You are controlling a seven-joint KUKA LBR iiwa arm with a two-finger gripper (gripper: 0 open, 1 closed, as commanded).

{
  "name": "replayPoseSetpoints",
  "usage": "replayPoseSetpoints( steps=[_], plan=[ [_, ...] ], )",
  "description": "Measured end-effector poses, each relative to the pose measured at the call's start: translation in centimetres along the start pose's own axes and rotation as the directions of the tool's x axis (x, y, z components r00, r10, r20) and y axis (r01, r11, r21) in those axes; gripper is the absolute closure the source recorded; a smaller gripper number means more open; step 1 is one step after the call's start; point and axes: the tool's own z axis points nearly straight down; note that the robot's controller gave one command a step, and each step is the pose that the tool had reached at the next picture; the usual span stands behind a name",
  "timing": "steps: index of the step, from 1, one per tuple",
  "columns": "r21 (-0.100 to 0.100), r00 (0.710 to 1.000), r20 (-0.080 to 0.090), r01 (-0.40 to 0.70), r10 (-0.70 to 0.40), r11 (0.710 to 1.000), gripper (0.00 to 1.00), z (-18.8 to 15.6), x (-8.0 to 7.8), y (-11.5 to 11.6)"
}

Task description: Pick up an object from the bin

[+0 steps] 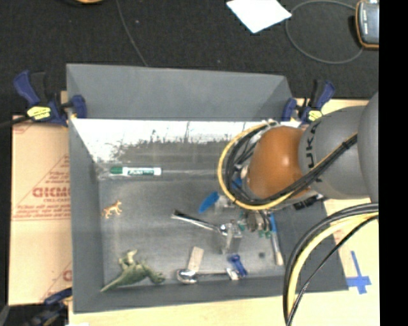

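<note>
Where "UKA" marks the arm (338, 159), gripper (233, 235) by silver utensil (194, 221), grip state unclear

Black matte floor (178, 32) — a white paper sheet (258, 13) lies at the top edge

bare floor (153, 219) mid-left; tongs (194, 222) and blue clips (208, 202) crowd right.

Toward the left: green marker (134, 170), small orange figure (113, 209), green dinosaur (134, 274).
</note>
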Motion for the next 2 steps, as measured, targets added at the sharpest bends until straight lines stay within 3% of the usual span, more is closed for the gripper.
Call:
replayPoseSetpoints(
  steps=[1,2],
  plan=[
    [0.001,0.931,-0.003,-0.364,0.364,0.931,1.0,-0.01,0.31,1.26],
    [0.001,0.931,-0.003,-0.364,0.364,0.931,1.0,-0.04,0.32,1.26]
  ],
)
